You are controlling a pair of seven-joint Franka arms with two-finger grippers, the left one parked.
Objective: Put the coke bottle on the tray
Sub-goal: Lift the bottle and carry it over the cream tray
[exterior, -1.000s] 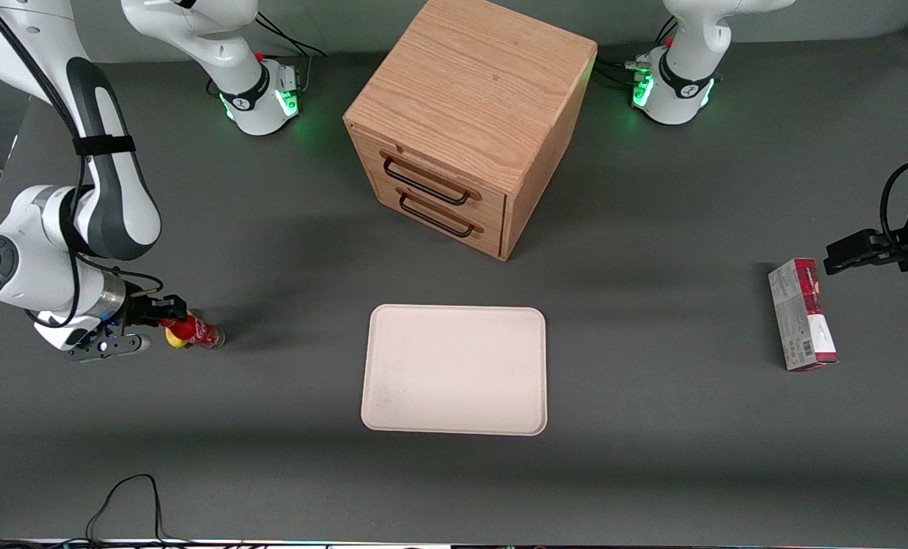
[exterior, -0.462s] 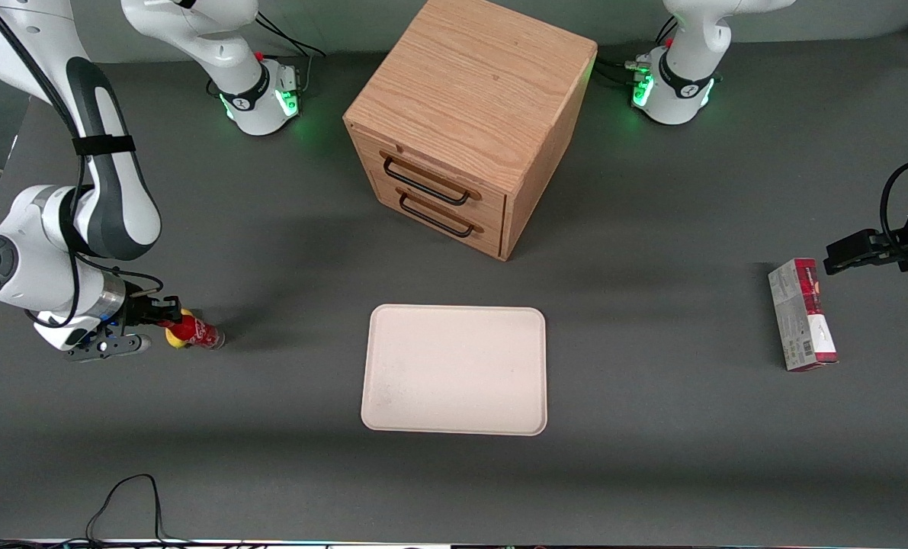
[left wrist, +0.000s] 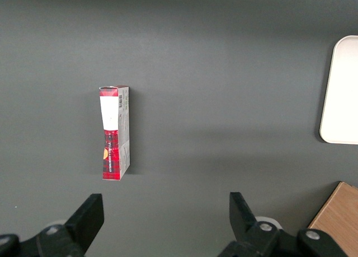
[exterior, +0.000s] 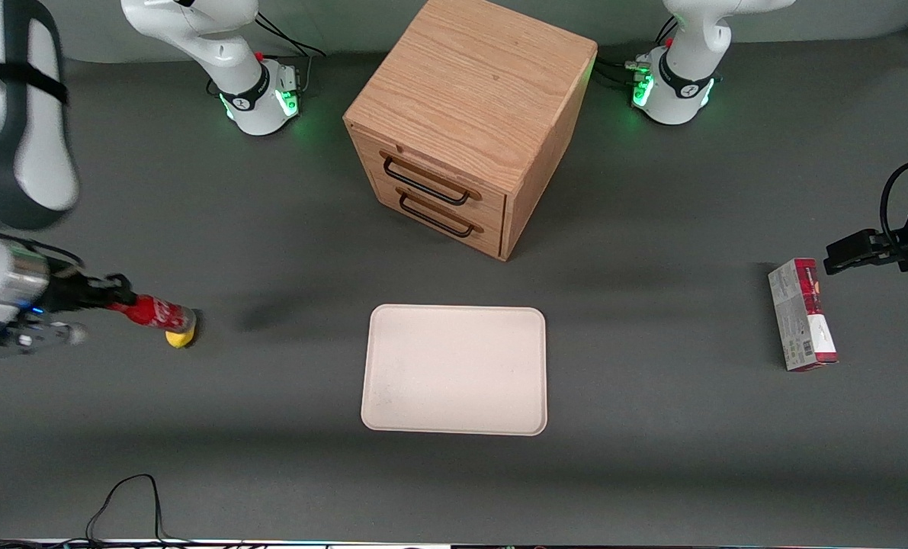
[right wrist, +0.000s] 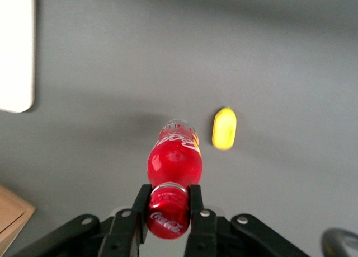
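Note:
The coke bottle [exterior: 152,313] [right wrist: 174,162], red with a red cap and white script, hangs lifted off the table at the working arm's end, base pointing toward the tray. My right gripper [exterior: 118,303] [right wrist: 168,204] is shut on its cap, a finger pressed on each side. The cream-white tray [exterior: 454,370] [right wrist: 15,50] lies flat in the middle of the table, nearer the front camera than the cabinet, with nothing on it.
A yellow lemon-like lump [exterior: 180,338] [right wrist: 224,128] lies on the table just below the bottle. A wooden two-drawer cabinet [exterior: 465,122] stands farther from the front camera than the tray. A red-and-grey carton [exterior: 802,314] [left wrist: 114,132] lies toward the parked arm's end.
The right arm rose and drew back toward its end of the table, lifting the bottle off the surface. The yellow lump stayed on the table.

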